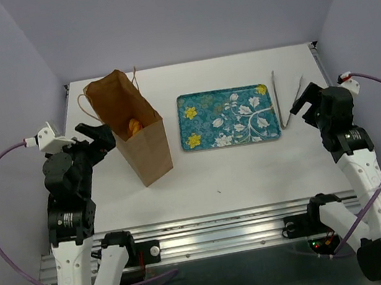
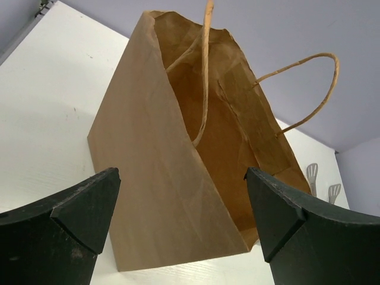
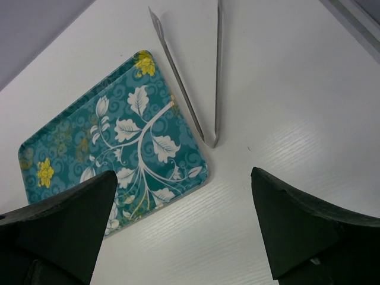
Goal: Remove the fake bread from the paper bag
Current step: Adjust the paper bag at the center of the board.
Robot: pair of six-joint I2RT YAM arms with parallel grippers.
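Task not begun: 0 pieces out. Fake bread [image 1: 133, 126] lies inside the upright paper bag [image 1: 150, 156] on the bench [image 1: 253, 168]. Left hand [image 1: 99, 136] spread, just beside the bag; right hand [image 1: 302, 103] spread, empty.

Bright, even overhead light, sharp focus; the paper bag [image 1: 146, 150] casts a faint shadow.

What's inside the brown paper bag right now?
Through the open top of the paper bag, one glossy orange fake bread piece shows; the walls hide anything deeper.
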